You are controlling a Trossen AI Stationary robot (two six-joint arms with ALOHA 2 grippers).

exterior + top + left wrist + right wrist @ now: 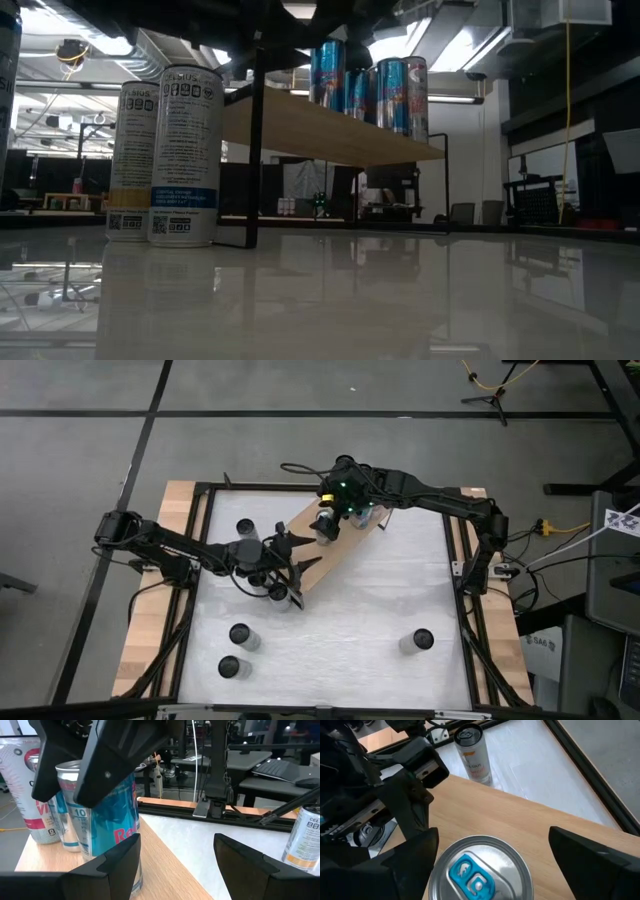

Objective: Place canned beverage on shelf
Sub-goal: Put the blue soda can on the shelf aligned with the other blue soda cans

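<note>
The shelf (322, 563) is a light wooden board on black frame ends, lying slantwise across the table's far middle. Several cans stand on it (390, 92). Nearest its free part is a blue can (116, 822) with a silver top (479, 870). My right gripper (492, 839) hangs open over this can (328, 525), slanting down, one finger on either side of its top and a gap showing on one side. My left gripper (177, 847) is open and level at the shelf's near-left end (300, 570); only bare board lies between its fingers.
Loose cans stand on the white table: one far left (245, 528), two near left (238, 633), one near right (422, 640). Two tall white cans (185, 155) stand close to the low camera. A white and orange can (472, 752) stands beside the shelf.
</note>
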